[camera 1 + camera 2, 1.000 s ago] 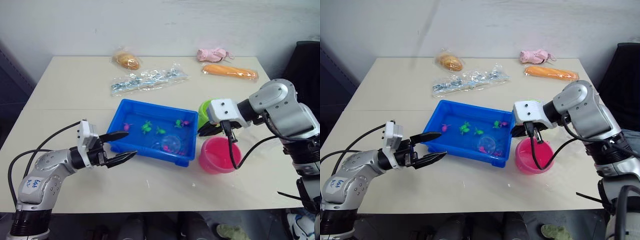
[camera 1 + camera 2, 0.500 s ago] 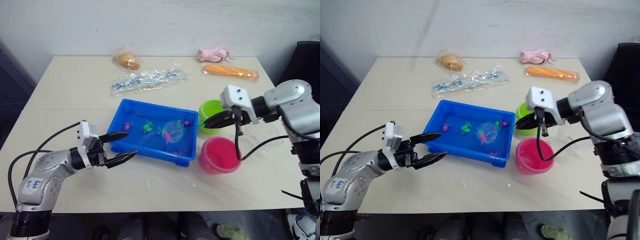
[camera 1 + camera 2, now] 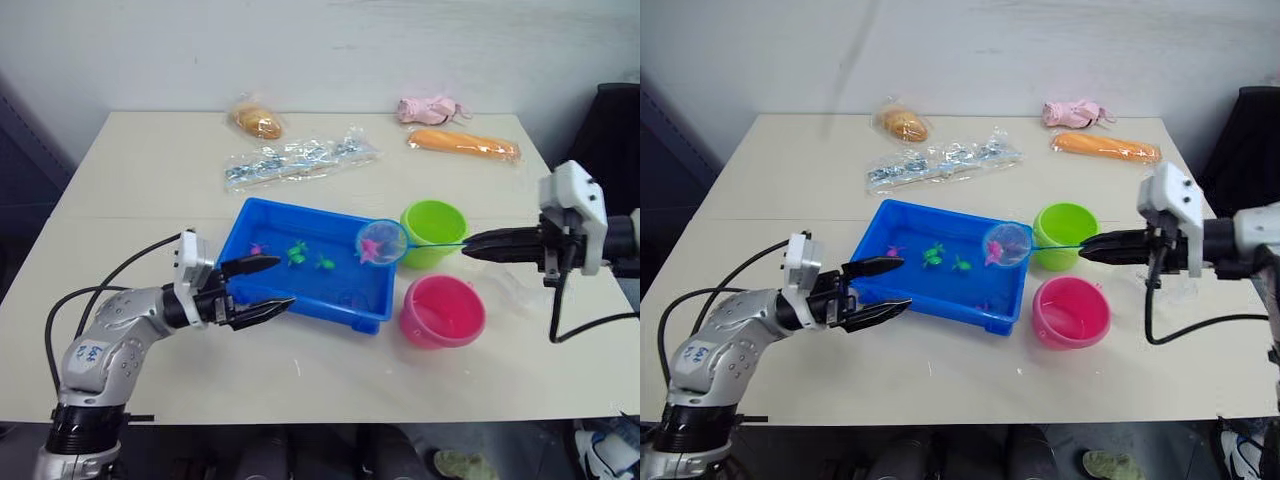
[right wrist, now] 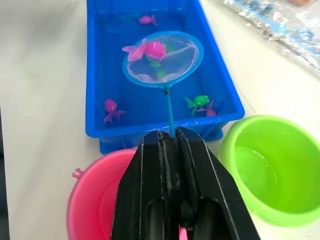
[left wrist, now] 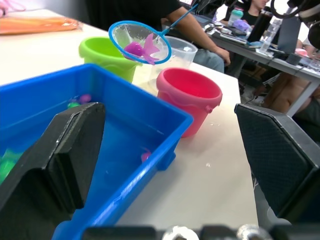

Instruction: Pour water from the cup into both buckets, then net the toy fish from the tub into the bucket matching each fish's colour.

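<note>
My left gripper point(image 3: 268, 285) hovers just at the near-left corner of the tub point(image 3: 240, 240), fingers apart, nothing between them. In the left wrist view the two black fingers point(image 5: 65, 155) stand wide on both sides, w/ the blue rim of the tub between them.

The tub sits in the middle of the table point(image 3: 140, 180), w/ water inside. Several toy fish are in it: a pink one point(image 3: 256, 249) near the left end, two green ones point(image 3: 295, 254) more to the centre, and another pink one by the near wall point(image 4: 111, 109).

Above the right end of the tub hangs the net point(image 3: 381, 242), lifted clear of the water. One pink fish point(image 4: 150, 50) lies in its mesh. The thin handle goes from the hoop to the right, passing over the green bucket point(image 3: 433, 228).

The green bucket stands just beside the right end of the tub, on the far side; it has water in it. The pink bucket point(image 3: 442, 312) stands nearer to me, close to the green one, and it is also wet inside.

Right of the buckets is the cup point(image 3: 515, 285), clear plastic, resting on the table below my right arm.

My right gripper point(image 3: 472, 245) is at the right, fingers pressed together on the end of the net handle.

At the far edge of the table lie some wrapped packages point(image 3: 295, 158).
</note>
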Tool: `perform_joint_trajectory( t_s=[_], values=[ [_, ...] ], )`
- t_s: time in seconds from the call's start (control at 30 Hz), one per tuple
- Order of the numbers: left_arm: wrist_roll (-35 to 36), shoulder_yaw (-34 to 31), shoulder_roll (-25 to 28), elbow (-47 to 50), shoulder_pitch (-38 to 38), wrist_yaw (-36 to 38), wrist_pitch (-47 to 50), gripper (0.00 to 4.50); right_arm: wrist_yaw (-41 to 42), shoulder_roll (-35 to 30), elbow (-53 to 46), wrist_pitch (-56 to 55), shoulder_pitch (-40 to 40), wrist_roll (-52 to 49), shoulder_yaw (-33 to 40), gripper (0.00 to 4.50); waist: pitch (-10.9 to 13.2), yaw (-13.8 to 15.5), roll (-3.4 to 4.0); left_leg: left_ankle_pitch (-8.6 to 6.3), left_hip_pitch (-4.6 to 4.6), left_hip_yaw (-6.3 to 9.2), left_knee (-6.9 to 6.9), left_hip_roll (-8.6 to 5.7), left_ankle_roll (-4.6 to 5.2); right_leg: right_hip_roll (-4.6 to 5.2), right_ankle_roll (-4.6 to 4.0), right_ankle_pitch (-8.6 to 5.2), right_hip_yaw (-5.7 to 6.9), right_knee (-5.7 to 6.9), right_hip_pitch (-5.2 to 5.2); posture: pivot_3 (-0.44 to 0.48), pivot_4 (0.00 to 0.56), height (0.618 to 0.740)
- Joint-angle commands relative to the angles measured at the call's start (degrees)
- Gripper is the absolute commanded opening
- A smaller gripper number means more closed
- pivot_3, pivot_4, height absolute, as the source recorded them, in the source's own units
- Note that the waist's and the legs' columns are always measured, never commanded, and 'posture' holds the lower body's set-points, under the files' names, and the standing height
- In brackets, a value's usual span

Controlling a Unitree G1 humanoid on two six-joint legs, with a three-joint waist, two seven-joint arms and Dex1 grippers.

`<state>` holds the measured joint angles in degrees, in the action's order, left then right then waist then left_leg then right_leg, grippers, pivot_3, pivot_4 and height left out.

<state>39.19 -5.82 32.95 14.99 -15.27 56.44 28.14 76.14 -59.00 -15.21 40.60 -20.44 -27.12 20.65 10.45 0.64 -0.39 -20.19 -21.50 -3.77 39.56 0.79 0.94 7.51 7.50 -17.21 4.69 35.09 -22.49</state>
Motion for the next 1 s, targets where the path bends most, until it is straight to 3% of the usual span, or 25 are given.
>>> perform_joint_trajectory(
  t_s=[0.03, 0.13, 0.33, 0.47, 0.7, 1.0],
  values=[
    [0.9, 1.5, -0.5, 0.4, -2.4, 1.6, 0.2, 4.46, -2.1, 0.1, -6.8, 1.3, 9.1, -1.9, 12.6, 0.0, 0.0, 0.5, 0.0, 0.0, 0.0, -0.01, 0.0, 0.0, 0.0, 0.0, 0.0, 0.0, -0.01, -0.01, 0.0, 0.0, 0.15, 0.74],
    [0.5, 2.6, -1.0, -1.1, -4.2, 2.5, 0.2, 4.46, -2.4, 2.2, -10.2, -2.5, 19.2, -0.5, 19.6, 0.0, 0.0, 0.9, 0.0, 0.0, 0.03, -0.05, 0.01, -0.03, 0.01, -0.04, 0.01, 0.0, -0.03, -0.01, 0.04, 0.0, 0.15, 0.74],
    [-0.2, 4.1, -1.0, -3.9, -6.5, 4.6, -0.2, 4.46, -2.6, 8.7, -14.5, -11.0, 31.6, -0.9, 28.3, 0.0, 0.0, 0.9, -0.02, 0.03, 0.2, -0.16, -0.04, -0.05, 0.04, -0.05, 0.06, 0.03, -0.22, -0.02, 0.09, 0.0, 0.15, 0.74],
    [-0.6, 4.7, -1.1, -5.0, -7.4, 5.5, -0.3, 4.46, -3.4, 10.8, -14.3, -20.9, 38.0, 3.9, 29.1, 0.0, 0.0, 0.8, -0.01, 0.05, 0.23, -0.14, -0.14, -0.06, 0.0, -0.13, 0.04, 0.02, -0.26, -0.01, 0.11, 0.0, 0.15, 0.74],
    [-1.3, 5.4, -1.7, -6.2, -8.2, 6.4, -0.6, 4.46, -5.3, 15.2, -10.3, -39.9, 44.2, 10.5, 27.3, 0.0, 0.0, 0.7, -0.01, 0.07, 0.31, -0.16, -0.18, -0.06, 0.02, -0.13, 0.06, 0.03, -0.29, -0.09, 0.14, 0.0, 0.15, 0.74],
    [-1.4, 5.6, -2.4, -5.7, -7.3, 6.0, -0.9, 4.46, -12.5, 15.3, 1.1, -73.4, 43.4, 22.2, 25.6, 0.0, 0.0, 0.6, -0.01, 0.08, 0.33, -0.17, -0.17, -0.08, 0.01, -0.11, 0.06, 0.03, -0.31, -0.1, 0.15, 0.0, 0.15, 0.74]
  ],
)
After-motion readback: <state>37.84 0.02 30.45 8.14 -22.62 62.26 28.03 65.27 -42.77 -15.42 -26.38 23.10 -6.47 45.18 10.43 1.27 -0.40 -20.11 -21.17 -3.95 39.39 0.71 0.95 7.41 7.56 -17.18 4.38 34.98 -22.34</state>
